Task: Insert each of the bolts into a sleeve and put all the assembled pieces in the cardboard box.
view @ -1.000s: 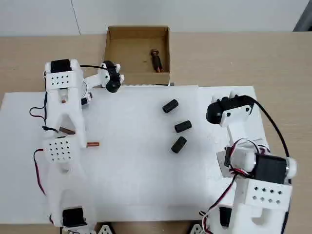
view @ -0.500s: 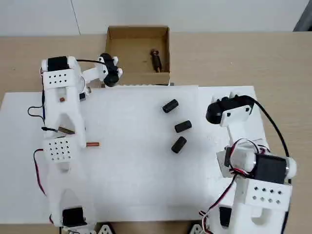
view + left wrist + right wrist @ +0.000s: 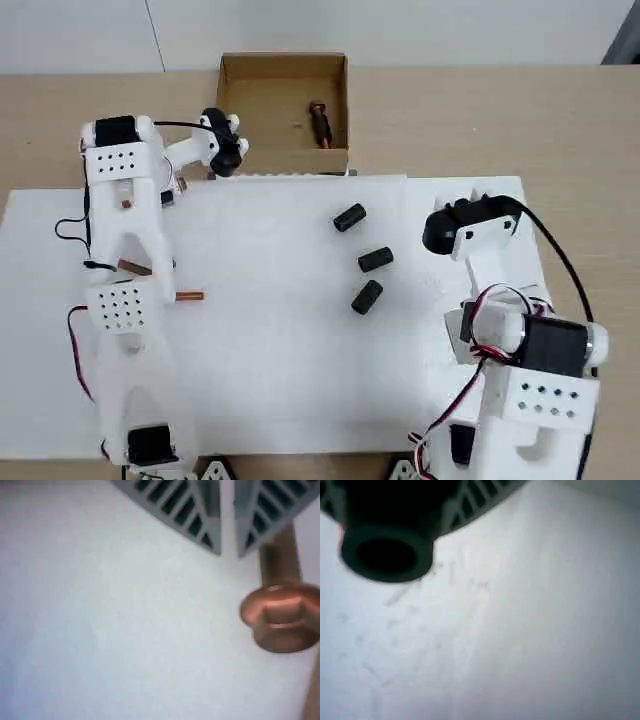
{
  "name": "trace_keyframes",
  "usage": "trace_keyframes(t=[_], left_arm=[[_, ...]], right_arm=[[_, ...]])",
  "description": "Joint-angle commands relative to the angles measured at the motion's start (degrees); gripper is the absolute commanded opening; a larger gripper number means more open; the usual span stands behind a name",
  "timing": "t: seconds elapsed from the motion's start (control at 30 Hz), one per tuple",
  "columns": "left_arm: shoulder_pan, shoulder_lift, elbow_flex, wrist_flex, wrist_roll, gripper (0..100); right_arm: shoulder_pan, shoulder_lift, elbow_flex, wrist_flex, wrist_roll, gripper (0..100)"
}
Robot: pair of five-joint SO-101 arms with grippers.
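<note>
Underneath it all, a wooden table [image 3: 480, 120], covered for the most part by a white foam mat [image 3: 280, 370]. On the mat's left side, the left arm [image 3: 122, 230], stretched out toward the far edge. On the right side, the right arm [image 3: 500, 290], folded closer to its base. Just beyond the mat's far edge, the cardboard box [image 3: 232, 100], open on top, with one assembled piece [image 3: 320, 122] lying near the wall on the right arm's side. Left gripper [image 3: 227, 547] close above the mat, fingers [image 3: 195, 515] drawn almost together with a mere slit between, clasping nothing. Right gripper [image 3: 400, 502] likewise low over the mat, clamped on a gripped sleeve [image 3: 385, 555], black, its open bore toward the wrist camera. Near the mat's middle, between the two arms, three black sleeves on their sides: far sleeve [image 3: 349, 217], middle sleeve [image 3: 375, 260], near sleeve [image 3: 367, 296]. Smallest, the copper bolts: a flanged bolt [image 3: 282, 622] just beside one left finger, not between the two; a loose bolt [image 3: 189, 296] on the mat just beside the left arm; a second bolt [image 3: 135, 267] half hidden under that arm.
</note>
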Motion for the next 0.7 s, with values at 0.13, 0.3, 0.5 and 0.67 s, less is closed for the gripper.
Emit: trace_keyframes(t=[0.13,0.3,0.5,0.67], left_arm=[[-0.6,-1.1,-2.1,1.1,0.4,1],[-0.4,-0.7,-2.1,0.4,1.5,1],[-0.8,-0.4,-2.1,-1.4,1.6,8],[-1.1,-0.4,-2.1,-2.7,1.5,9]], right_arm=[[0.4,-0.5,-0.4,-0.8,-0.2,0.3],[0.4,-0.5,-0.4,-0.8,-0.2,0.3],[0.4,-0.5,-0.4,-0.8,-0.2,0.3],[0.4,-0.5,-0.4,-0.8,-0.2,0.3]])
